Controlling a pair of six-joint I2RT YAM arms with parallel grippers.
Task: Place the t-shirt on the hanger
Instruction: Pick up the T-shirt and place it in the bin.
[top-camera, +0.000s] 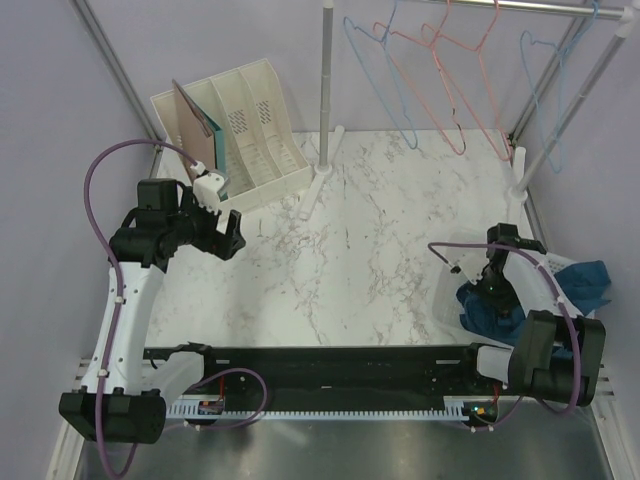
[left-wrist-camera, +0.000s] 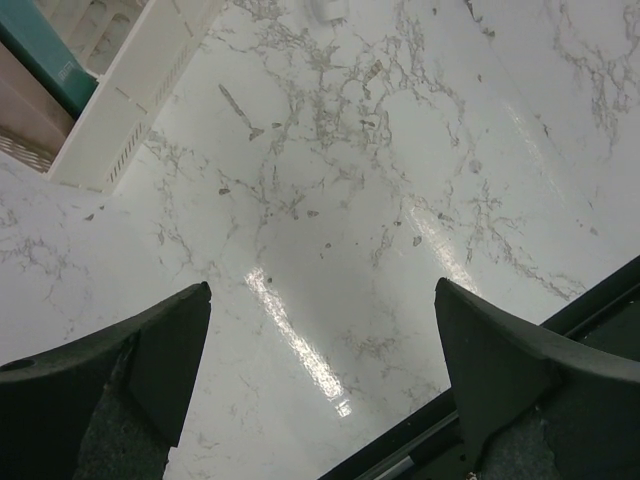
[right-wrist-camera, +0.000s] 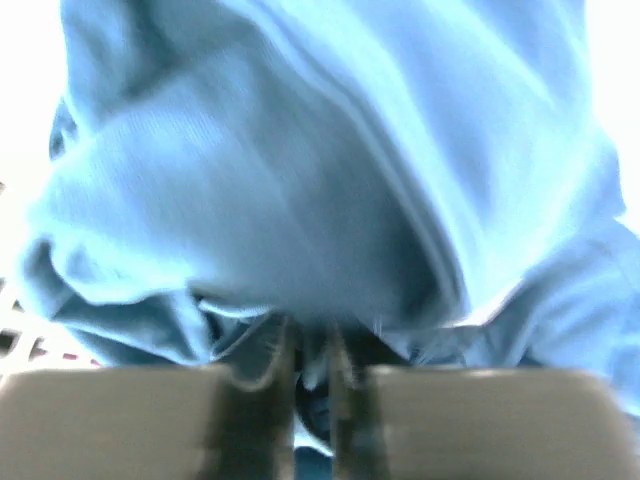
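Observation:
The dark teal-blue t-shirt (top-camera: 590, 280) lies crumpled in a white basket (top-camera: 447, 292) at the table's right edge. My right gripper (top-camera: 496, 288) reaches down into it. In the right wrist view the t-shirt (right-wrist-camera: 300, 180) fills the frame, and the right gripper (right-wrist-camera: 312, 335) has its jaws almost together with a fold of fabric pinched between them. A light-blue wire hanger (top-camera: 385, 80) hangs on the rail at the back, and another (top-camera: 540, 75) hangs further right. My left gripper (top-camera: 232, 238) is open and empty above the bare marble (left-wrist-camera: 330, 180), also seen in the left wrist view (left-wrist-camera: 322, 290).
Pink-red wire hangers (top-camera: 445, 75) hang between the two blue ones. A white file organiser (top-camera: 250, 120) holding folders stands at the back left, close behind the left gripper. The rack's upright pole (top-camera: 325, 90) and its white feet stand at the back of the table.

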